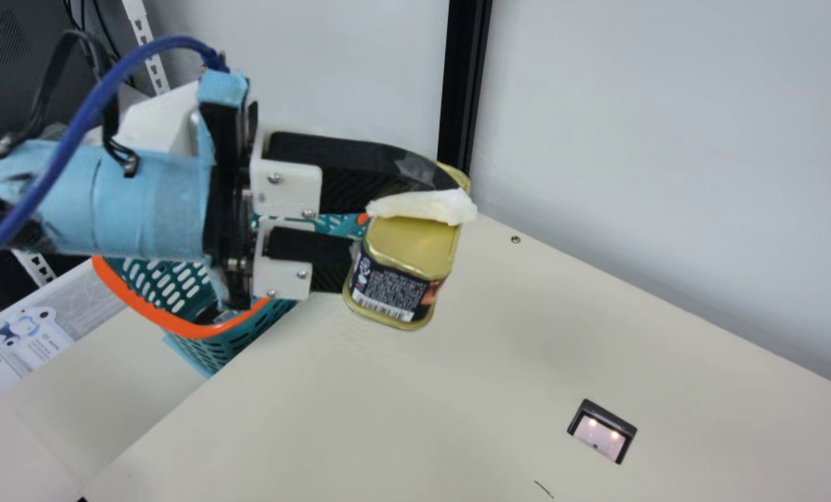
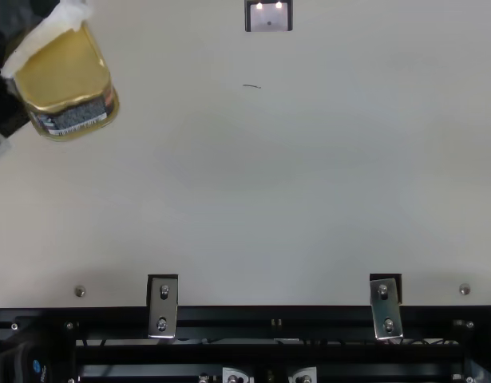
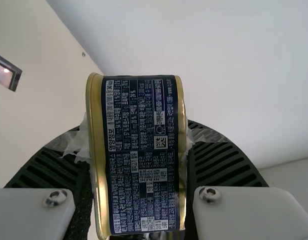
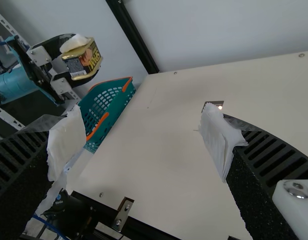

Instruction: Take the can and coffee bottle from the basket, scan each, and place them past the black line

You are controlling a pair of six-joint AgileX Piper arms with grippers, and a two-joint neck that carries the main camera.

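The can [image 1: 412,247], squarish with rounded corners, has gold metal ends and rims and a dark label carrying small white print and 1 barcode. It sits tilted, clamped in the left claw [image 1: 408,233], raised above the bench [image 1: 360,411]. The basket [image 1: 178,325], teal, perforated and orange-rimmed, is beside the bench; its contents are mostly hidden.

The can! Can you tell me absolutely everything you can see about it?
The can is boxy with rounded corners. It looks like shiny gold metal, with raised rims at both ends. A dark label wraps around its side, with tiny pale writing, a barcode and a brownish-orange picture. It's tilted, held up off the table, pinched between the two fingers of my left gripper. White padding on the upper finger presses against one gold end.
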